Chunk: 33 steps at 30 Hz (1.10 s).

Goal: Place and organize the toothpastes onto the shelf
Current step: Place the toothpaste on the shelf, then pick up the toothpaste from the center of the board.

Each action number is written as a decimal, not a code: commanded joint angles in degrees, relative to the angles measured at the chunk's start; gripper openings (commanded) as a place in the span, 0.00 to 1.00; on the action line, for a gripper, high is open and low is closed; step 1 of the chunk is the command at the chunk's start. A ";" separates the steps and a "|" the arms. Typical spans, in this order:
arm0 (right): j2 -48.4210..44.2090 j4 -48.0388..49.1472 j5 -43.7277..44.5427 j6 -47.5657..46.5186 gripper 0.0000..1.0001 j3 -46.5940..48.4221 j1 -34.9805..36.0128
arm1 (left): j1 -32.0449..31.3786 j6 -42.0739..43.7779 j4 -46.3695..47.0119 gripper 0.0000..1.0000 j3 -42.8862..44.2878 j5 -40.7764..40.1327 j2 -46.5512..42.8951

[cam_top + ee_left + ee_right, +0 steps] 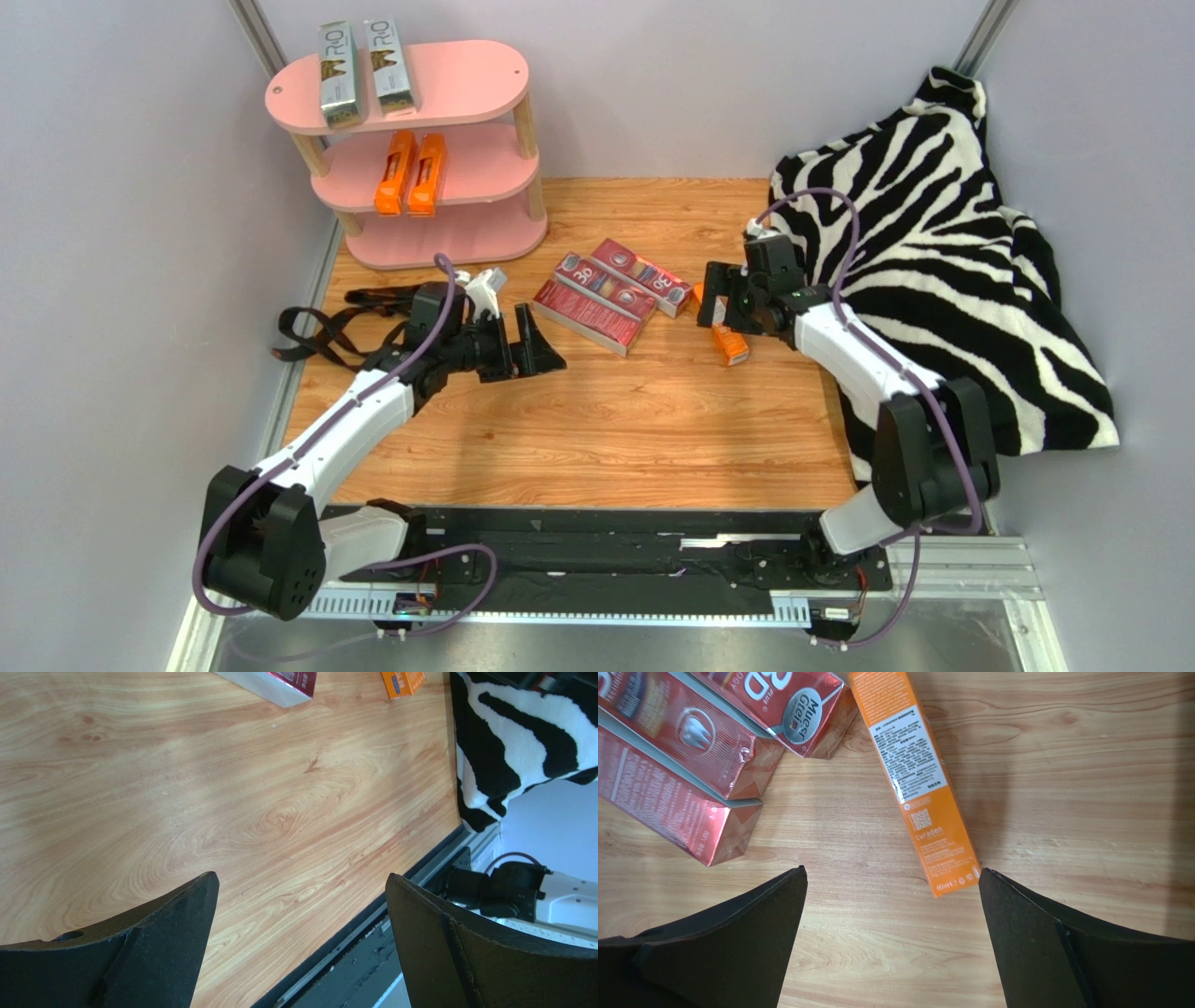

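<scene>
The pink shelf point(463, 84) stands at the far left. Two silver-grey cartons point(362, 67) lie on its top board and two orange cartons point(411, 172) on its middle board. Three dark red cartons point(606, 294) lie together mid-table; they also show in the right wrist view point(703, 735). One orange carton point(917, 777) lies flat on the table just ahead of my right gripper point(892, 882), which is open and empty; it shows partly hidden in the top view point(728, 345). My left gripper point(540, 343) is open and empty, left of the red cartons.
A zebra-print cloth point(954, 238) covers the right side of the table, close behind the right arm. A black strap point(337, 325) lies by the left edge, next to the left arm. Grey walls enclose the table.
</scene>
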 commanded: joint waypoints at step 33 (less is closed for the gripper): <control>12.14 1.38 0.75 2.82 0.36 1.76 -1.96 | -0.53 -0.10 2.95 0.96 -3.68 6.08 -2.05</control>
